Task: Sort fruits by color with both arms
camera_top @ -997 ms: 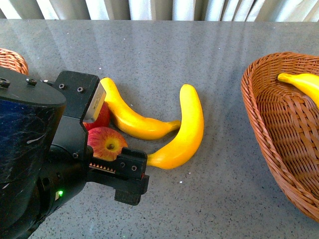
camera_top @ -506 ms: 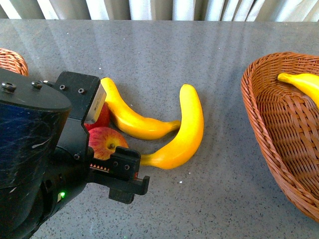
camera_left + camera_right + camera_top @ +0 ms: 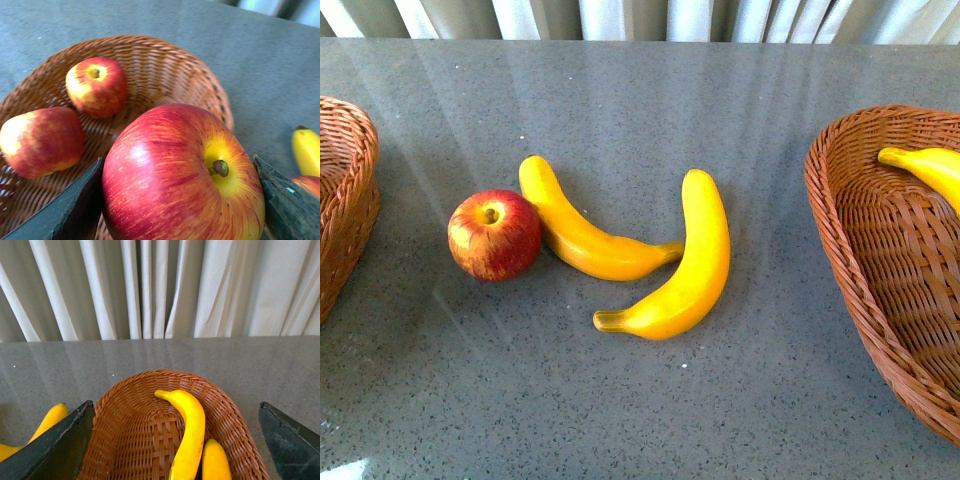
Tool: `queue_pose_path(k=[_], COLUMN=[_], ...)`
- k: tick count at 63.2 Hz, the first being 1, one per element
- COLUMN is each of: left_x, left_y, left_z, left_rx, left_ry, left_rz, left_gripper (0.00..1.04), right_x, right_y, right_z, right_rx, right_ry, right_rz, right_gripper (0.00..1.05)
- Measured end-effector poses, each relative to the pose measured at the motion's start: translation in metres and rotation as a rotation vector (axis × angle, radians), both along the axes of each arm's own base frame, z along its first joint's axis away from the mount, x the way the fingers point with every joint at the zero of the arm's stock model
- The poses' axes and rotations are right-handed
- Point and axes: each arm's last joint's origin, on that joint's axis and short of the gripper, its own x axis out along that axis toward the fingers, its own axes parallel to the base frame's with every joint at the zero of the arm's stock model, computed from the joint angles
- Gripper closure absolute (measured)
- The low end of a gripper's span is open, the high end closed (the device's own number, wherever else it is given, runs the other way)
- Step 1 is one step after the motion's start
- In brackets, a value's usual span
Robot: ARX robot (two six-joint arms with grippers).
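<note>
Jaws of the left gripper [image 3: 177, 205] are clamping the held apple [image 3: 170, 170], one dark finger pressing on each side. It is hanging by the rim of the left basket [image 3: 165, 47]; cannot tell if it is over it. That basket is sitting at the left edge of the table [image 3: 650, 420] and carrying a stem-up apple [image 3: 96, 86] and a side-lying apple [image 3: 40, 141], close together. Jaws of the right gripper [image 3: 172, 450] are standing wide, gripping nothing, above the right basket [image 3: 150, 377] at the right edge, which is holding a curved banana [image 3: 187, 430] and a second banana [image 3: 216, 460] touching it. Around mid-table, toward the left edge, the table apple [image 3: 494, 235] is leaning against the rear banana [image 3: 582, 232], whose tip is touching the front banana [image 3: 685, 265]. Neither arm is showing in the front view.
</note>
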Motion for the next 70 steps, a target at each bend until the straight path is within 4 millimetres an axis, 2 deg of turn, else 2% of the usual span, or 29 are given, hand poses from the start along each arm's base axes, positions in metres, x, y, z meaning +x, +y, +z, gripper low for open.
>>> queue_pose_path(k=[9, 17, 20, 29, 48, 60, 70], left_x=[0.005, 0.006, 0.007, 0.012, 0.041, 0.047, 0.051], left_y=[0.017, 0.015, 0.013, -0.009, -0.071, -0.091, -0.095], left_z=[-0.016, -0.024, -0.023, -0.021, -0.024, -0.032, -0.042], left_rx=[0.000, 0.020, 0.027, 0.047, 0.104, 0.113, 0.143], left_ry=[0.043, 0.060, 0.050, 0.019, -0.013, -0.014, 0.007], left_rz=[0.081, 0.080, 0.066, -0.062, -0.374, -0.514, -0.581], left_gripper=[0.29, 0.08, 0.09, 0.09, 0.09, 0.09, 0.09], right_x=[0.000, 0.000, 0.000, 0.000, 0.000, 0.000, 0.000], right_y=[0.000, 0.000, 0.000, 0.000, 0.000, 0.000, 0.000], right_z=[0.000, 0.000, 0.000, 0.000, 0.000, 0.000, 0.000], right_rx=[0.000, 0.000, 0.000, 0.000, 0.000, 0.000, 0.000], right_ry=[0.000, 0.000, 0.000, 0.000, 0.000, 0.000, 0.000], right_rz=[0.000, 0.000, 0.000, 0.000, 0.000, 0.000, 0.000], right_gripper=[0.09, 0.09, 0.09, 0.09, 0.09, 0.09, 0.09])
